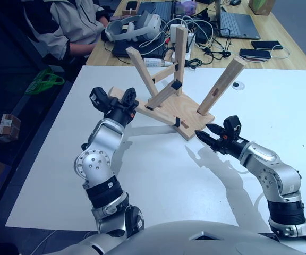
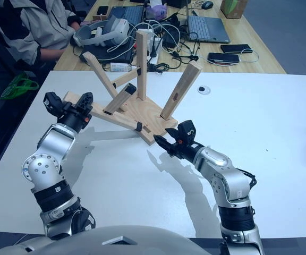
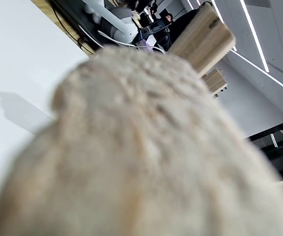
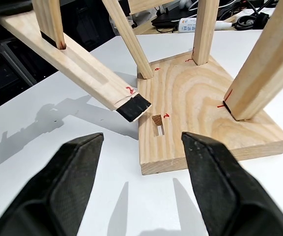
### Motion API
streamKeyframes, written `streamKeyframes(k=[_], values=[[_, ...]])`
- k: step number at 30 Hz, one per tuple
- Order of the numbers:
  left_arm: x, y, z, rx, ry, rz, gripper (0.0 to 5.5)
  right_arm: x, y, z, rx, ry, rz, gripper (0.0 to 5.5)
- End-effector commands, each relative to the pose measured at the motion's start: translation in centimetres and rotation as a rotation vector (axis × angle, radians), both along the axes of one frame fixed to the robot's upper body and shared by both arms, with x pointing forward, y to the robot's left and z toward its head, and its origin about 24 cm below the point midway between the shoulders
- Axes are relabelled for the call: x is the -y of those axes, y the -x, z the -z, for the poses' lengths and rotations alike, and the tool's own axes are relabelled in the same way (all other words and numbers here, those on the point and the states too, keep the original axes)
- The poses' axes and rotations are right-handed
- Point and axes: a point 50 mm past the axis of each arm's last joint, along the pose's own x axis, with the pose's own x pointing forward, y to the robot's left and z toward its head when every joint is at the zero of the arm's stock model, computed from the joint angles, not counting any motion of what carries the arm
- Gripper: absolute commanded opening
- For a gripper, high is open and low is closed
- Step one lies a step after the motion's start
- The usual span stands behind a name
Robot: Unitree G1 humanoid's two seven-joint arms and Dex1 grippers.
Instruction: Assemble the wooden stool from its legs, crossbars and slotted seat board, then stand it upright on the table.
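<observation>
**Seating the last leg in the open slot**

A white desk [image 1: 158, 180] carries the work, with a second desk of laptops and cables [image 1: 238, 24] behind it.

The right claw [image 1: 205, 133] hangs spread and empty just off the near corner of the seat board [image 4: 190, 108], not touching it. Right in front of it, close to the board's edge, is the one open slot [image 4: 157, 124]. The black tip [image 4: 133, 107] of the loose leg [image 4: 77, 64] hovers just beside that slot, lying at a low tilt. The leg runs away to the left claw [image 1: 122, 106], which looks to be pinching its far end. Beyond that, the board lies flat and upturned on the desk, and three other legs [image 1: 223, 85] stand up out of it.

The step in hand is probably seating this fourth leg. To do it well, the right claw should first pin the board's corner so that it cannot slide. The left claw should then lift its end until the leg stands about as steep as the other three. The tip needs squaring over the slot before any push. Pushing at the present low angle would likely skid the board or lever the seated legs loose.
</observation>
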Motion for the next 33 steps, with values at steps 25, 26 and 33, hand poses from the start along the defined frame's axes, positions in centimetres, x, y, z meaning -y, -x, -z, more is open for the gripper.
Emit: streamKeyframes(k=[25, 26, 33], values=[[-4.0, -1.2, -0.7, -0.194, -0.308, -0.210, 1.01, 0.2, -0.7, 0.2, 0.025, 0.018, 0.046, 3.00], [-3.9, -1.4, -1.1, -0.170, -0.316, -0.204, 1.01, 0.3, -0.7, 0.2, 0.025, 0.019, 0.046, 3.00], [-1.5, -1.8, -4.3, 0.114, -0.321, 0.001, 1.00, 0.3, -0.8, 0.3, 0.022, 0.024, 0.043, 3.00]])
